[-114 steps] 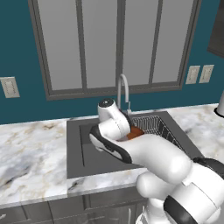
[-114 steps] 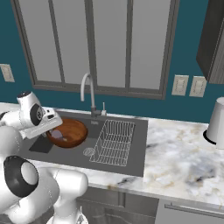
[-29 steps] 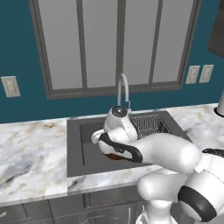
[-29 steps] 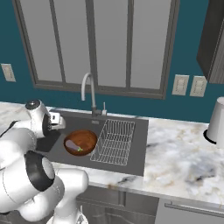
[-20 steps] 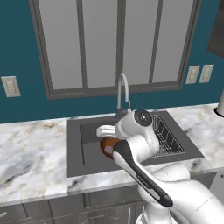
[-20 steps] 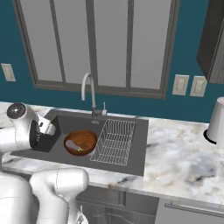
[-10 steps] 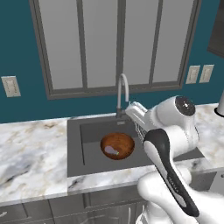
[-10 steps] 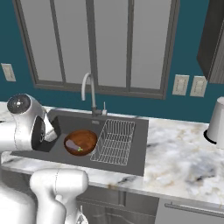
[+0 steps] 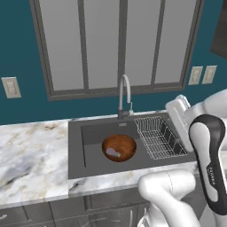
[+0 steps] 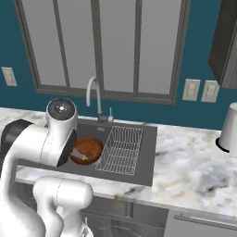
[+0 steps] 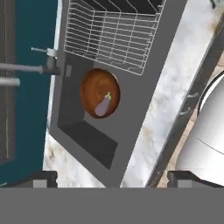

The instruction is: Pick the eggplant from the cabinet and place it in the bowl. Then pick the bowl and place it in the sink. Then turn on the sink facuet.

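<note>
The reddish-brown bowl (image 9: 119, 147) (image 10: 88, 149) (image 11: 99, 92) rests on the floor of the dark grey sink (image 9: 88, 153) (image 10: 143, 162) (image 11: 87, 140), in its left half. The small purple eggplant (image 9: 113, 154) (image 10: 83, 158) (image 11: 103, 106) lies inside the bowl. A white wire rack (image 9: 159, 137) (image 10: 121, 148) (image 11: 109, 33) fills the other half of the basin. Behind the basin rises the silver gooseneck sink faucet (image 9: 125, 95) (image 10: 95, 95) (image 11: 26, 68). My gripper (image 11: 113, 179) is open and empty, high above the sink and apart from the bowl. The cabinet is in view.
Marble counter (image 9: 31, 150) (image 10: 194, 166) runs on both sides of the sink. A paper towel roll (image 10: 230, 126) stands at the far right. A dark wall cupboard (image 10: 227, 41) hangs at the upper right. Wall sockets (image 9: 201, 74) flank the window.
My arm has lifted off the bowl and swung up and away from the basin toward the right of the left base view. The bowl with the eggplant stays in the sink. The jaws stay open.
</note>
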